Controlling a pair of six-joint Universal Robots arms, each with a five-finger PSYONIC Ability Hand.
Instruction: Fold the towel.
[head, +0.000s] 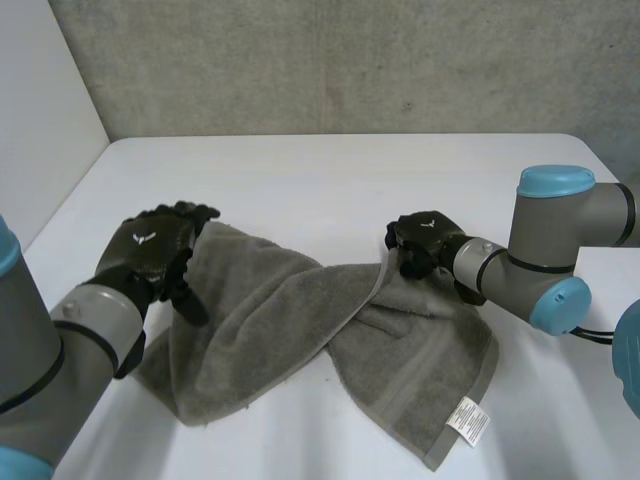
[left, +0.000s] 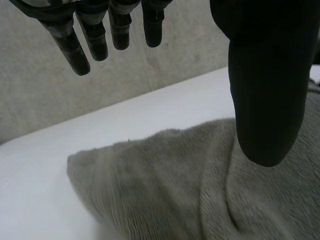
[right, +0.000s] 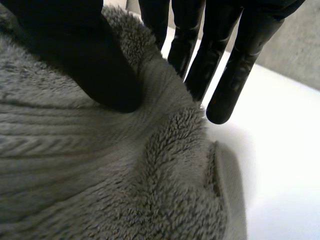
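A white worktop (head: 330, 180) lies smooth and matte under soft, even light. Along its far edge stands a rough grey wall (head: 330, 60), mottled like concrete, with a faint reddish mark. A plain white panel (head: 40, 100) rises beside the left edge. The worktop's far right corner is rounded.

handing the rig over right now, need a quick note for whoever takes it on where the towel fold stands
Left hand: open, fingers straight, over the towel's far left corner, holding nothing.
Right hand: on the towel's far edge near its right end, apparently pinching a ridge of cloth between thumb and fingers.
Towel: on the white table, bunched and twisted in the middle. Its label is at the near right corner.
Done: no clean fold yet.
Left: probably take the left corner, spread the towel flat, then fold it.
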